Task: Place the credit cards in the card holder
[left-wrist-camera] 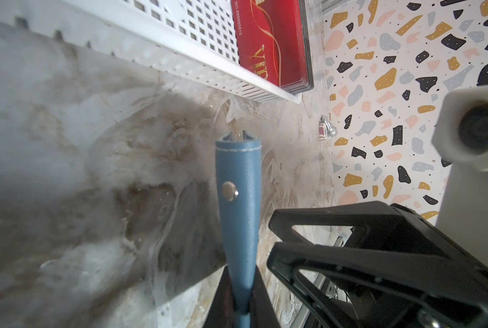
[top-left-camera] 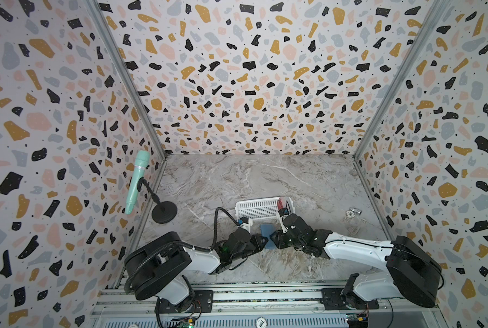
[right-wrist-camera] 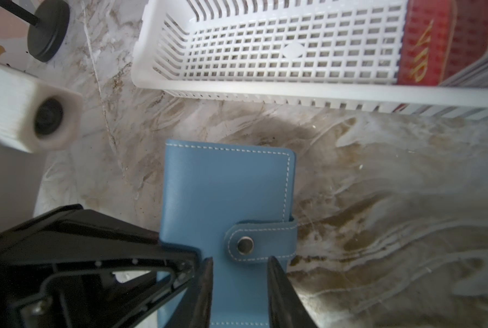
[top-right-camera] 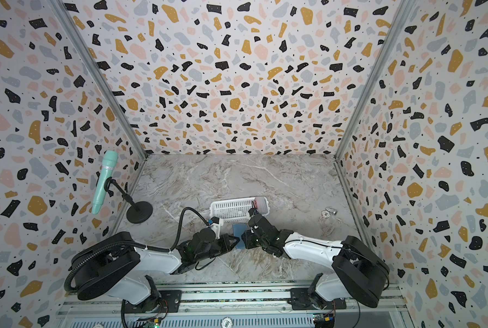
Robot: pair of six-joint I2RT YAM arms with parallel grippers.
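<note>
At centre of the bench [top-left-camera: 265,176], just in front of the white perforated plastic basket [right-wrist-camera: 265,91]: closed card holder [right-wrist-camera: 225,198], blue grained leather-like, white stitching, metal snap tab. Left end effector [left-wrist-camera: 238,286] pinches its edge. Right end effector [right-wrist-camera: 240,284] sits over its face, jaws partly apart. Glossy red credit cards [right-wrist-camera: 433,45] are stacked at one basket end.

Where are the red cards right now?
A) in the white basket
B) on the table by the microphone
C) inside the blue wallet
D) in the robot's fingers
A: the stack of thin red plastic VIP cards sits inside one end of the white perforated plastic basket, while the blue leather-like wallet is snapped shut.
</note>
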